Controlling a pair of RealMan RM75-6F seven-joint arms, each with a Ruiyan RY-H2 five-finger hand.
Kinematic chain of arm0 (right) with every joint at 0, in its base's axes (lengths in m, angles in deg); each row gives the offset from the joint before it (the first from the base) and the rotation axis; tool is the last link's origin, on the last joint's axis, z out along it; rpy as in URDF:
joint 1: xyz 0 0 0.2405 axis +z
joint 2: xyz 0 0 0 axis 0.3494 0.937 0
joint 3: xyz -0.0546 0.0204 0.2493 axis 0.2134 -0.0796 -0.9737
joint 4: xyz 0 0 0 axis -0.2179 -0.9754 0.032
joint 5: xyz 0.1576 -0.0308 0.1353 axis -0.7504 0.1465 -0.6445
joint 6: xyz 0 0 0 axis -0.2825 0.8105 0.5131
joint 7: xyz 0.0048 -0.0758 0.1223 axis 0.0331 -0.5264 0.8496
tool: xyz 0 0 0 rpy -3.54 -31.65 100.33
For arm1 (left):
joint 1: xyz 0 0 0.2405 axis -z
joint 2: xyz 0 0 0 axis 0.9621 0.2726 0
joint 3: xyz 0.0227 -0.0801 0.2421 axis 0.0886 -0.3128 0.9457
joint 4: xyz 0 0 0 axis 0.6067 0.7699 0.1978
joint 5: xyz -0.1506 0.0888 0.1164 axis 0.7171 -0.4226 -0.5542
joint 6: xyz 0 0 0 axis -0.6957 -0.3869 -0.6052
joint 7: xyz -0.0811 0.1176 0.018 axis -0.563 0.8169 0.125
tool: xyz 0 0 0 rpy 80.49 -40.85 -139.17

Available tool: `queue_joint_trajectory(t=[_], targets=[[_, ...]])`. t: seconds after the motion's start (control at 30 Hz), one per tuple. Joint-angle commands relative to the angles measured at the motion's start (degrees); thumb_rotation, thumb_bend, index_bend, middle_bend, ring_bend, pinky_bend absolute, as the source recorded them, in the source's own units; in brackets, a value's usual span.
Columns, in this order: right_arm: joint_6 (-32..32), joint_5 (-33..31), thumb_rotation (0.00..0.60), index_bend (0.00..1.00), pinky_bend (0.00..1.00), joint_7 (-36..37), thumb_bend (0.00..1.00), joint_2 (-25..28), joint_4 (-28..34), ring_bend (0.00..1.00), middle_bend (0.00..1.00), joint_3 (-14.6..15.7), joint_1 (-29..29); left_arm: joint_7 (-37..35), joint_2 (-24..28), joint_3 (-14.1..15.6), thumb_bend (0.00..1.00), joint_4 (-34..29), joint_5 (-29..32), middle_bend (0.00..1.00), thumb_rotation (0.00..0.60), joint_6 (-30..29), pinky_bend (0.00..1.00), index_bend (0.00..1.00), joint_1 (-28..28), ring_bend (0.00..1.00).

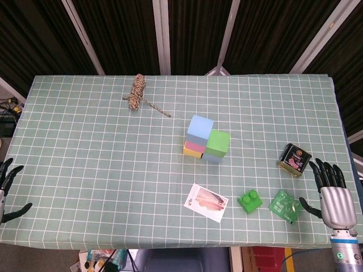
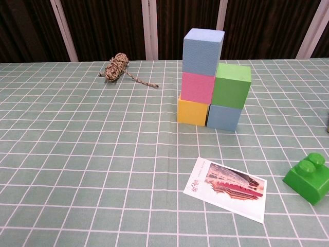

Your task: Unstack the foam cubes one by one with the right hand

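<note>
Foam cubes stand in two touching stacks at the table's middle. One stack has a blue cube on a pink cube on a yellow cube. Beside it a green cube sits on a light blue cube. In the head view the blue top cube and green cube show from above. My right hand hovers at the table's right front edge, fingers spread, holding nothing. My left hand is at the left edge, fingers apart and empty. Neither hand shows in the chest view.
A coil of rope lies at the back left. A picture card lies in front of the stacks. A green toy brick, a green packet and a small tin lie near my right hand.
</note>
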Motion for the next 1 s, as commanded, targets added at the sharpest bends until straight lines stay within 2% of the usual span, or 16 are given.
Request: queue_joint_trajectory(t=[0.03,0.27,0.53,0.67,0.83,0.87,0.9,1.0], targets=[[0.62,0.38,0.600,0.05,0.00,0.10,0.24,-0.32,-0.23,0.04,0.06,-0.09,-0.17,-0.64,0.11,-0.03,0.17,0.24,-0.21,0.00,0.600,-0.44,0.00,0.16,-0.21,0.00],[0.66,0.48,0.600,0.05,0.00,1.57,0.24,-0.31,-0.24,0.04,0.06,-0.01,-0.25,-1.88,0.52,-0.10,0.17,0.26,-0.32,0.00,0.600,-1.49,0.00,0.16,-0.76,0.00],[-1.11,0.34,0.600,0.05,0.00,7.60,0.23,-1.10,-0.22,0.04,0.06,-0.10,0.62,-1.98,0.41,-0.50,0.17,0.20,0.43,0.00,0.600,-1.64,0.00,0.16,-0.92,0.00],[-1.90,0.62,0.600,0.05,0.00,12.73,0.20,-1.89,0.62,0.04,0.06,-0.22,1.18,-0.96,0.17,-0.08,0.17,0.08,-0.51,0.00,0.600,-1.64,0.00,0.16,-0.87,0.00],[-3.56,-2.03,0.600,0.05,0.00,22.05,0.20,-3.45,1.99,0.04,0.06,-2.05,2.11,-0.49,0.30,0.67,0.17,0.04,-1.47,0.00,0.600,-1.22,0.00,0.16,-0.85,0.00],[-4.72,-2.99,0.600,0.05,0.00,24.26,0.19,-3.28,2.53,0.04,0.06,-2.55,2.60,12.66,-3.10,-0.22,0.17,-7.38,1.03,0.00,0.600,-7.45,0.00,0.16,-5.02,0.00],[-5.77,-3.71,0.600,0.05,0.00,25.78,0.19,-3.06,2.93,0.04,0.06,-2.98,3.07,11.56,-1.63,-2.39,0.17,-5.43,6.40,0.00,0.600,-7.20,0.00,0.16,-5.46,0.00],[-10.36,-6.41,0.600,0.05,0.00,28.63,0.19,-1.72,4.80,0.04,0.06,-4.35,5.19,8.00,-0.79,-2.11,0.17,-2.65,6.25,0.00,0.600,-4.35,0.00,0.16,-4.44,0.00]])
